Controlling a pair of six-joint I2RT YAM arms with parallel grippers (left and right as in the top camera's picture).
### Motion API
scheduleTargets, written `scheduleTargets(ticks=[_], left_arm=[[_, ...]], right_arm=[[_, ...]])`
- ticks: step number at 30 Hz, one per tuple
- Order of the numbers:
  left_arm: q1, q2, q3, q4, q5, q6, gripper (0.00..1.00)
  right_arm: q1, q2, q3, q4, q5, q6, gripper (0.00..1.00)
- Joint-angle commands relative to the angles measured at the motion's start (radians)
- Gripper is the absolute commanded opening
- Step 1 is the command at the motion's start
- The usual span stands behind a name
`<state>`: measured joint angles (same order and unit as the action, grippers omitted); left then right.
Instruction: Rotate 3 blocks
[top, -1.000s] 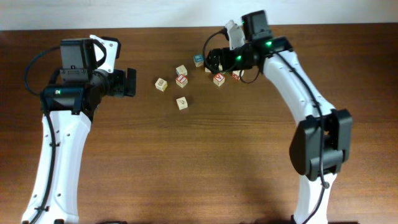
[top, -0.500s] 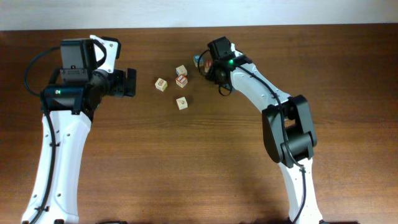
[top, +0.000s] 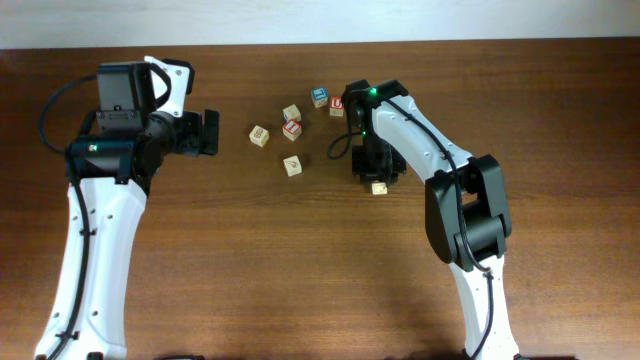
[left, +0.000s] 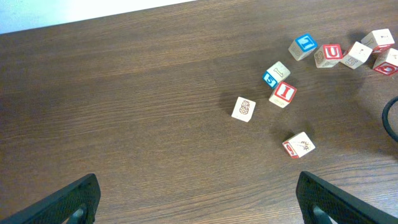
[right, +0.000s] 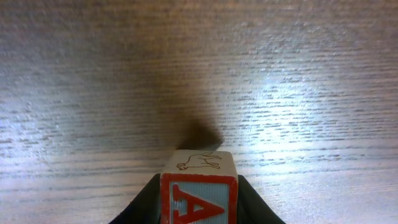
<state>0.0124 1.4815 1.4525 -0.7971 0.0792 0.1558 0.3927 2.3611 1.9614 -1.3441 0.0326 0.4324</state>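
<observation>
A pale wooden block with a red "A" face (right: 199, 196) and an animal outline on top sits between the fingers of my right gripper (right: 199, 205), which is shut on it just above the table. From overhead the right gripper (top: 372, 168) points down mid-table, and a pale block (top: 379, 187) peeks out at its near side. A pale block with a faint tan mark (top: 259, 135) (left: 244, 108) and a red-lettered block (top: 292, 129) (left: 283, 94) lie left of it. My left gripper (top: 208, 132) (left: 199, 202) hovers open, short of these blocks.
Another pale block (top: 292, 165) lies alone nearer the front. A blue-faced cube (top: 319, 97) and a red "U" cube (top: 337, 105) sit at the back. The left wrist view shows several more cubes (left: 377, 40) at its top right.
My right arm has swung from the back cluster toward the table's middle. Its jaws have closed on the "A" block. The left arm has not moved.
</observation>
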Motion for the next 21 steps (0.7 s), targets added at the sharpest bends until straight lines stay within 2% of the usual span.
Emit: scheduleTargets(ticks=[1,3,6,8,9,12,14,16,19,20,21], left_arm=[[-0.003,0.003,0.021,0.002,0.011,-0.008,0.99],[-0.003,0.003,0.021,0.002,0.011,-0.008,0.99],[-0.003,0.003,0.021,0.002,0.011,-0.008,0.99],[-0.003,0.003,0.021,0.002,0.011,-0.008,0.99],[-0.003,0.003,0.021,0.002,0.011,-0.008,0.99],[-0.003,0.003,0.021,0.002,0.011,-0.008,0.99],[-0.003,0.003,0.021,0.002,0.011,-0.008,0.99],[-0.003,0.003,0.021,0.002,0.011,-0.008,0.99],[-0.003,0.003,0.021,0.002,0.011,-0.008,0.99],[-0.003,0.003,0.021,0.002,0.011,-0.008,0.99],[-0.003,0.003,0.021,0.002,0.011,-0.008,0.99]], right_arm=[[0.006,0.004,-0.003,-0.007,-0.016,-0.043,0.47],[0.005,0.004,0.065,-0.035,-0.029,-0.102,0.57],[0.008,0.004,0.266,-0.06,-0.079,-0.169,0.59],[0.023,0.006,0.283,0.112,-0.322,-0.249,0.61],[0.05,0.019,0.256,0.219,-0.341,-0.249,0.61],[0.127,0.072,0.243,0.312,-0.331,-0.257,0.64],[0.187,0.109,0.242,0.354,-0.201,-0.264,0.66],[0.224,0.147,0.242,0.375,-0.103,-0.261,0.66],[0.23,0.172,0.241,0.386,-0.099,-0.26,0.64],[0.23,0.176,0.241,0.384,-0.099,-0.26,0.55],[0.23,0.176,0.241,0.383,-0.099,-0.26,0.5]])
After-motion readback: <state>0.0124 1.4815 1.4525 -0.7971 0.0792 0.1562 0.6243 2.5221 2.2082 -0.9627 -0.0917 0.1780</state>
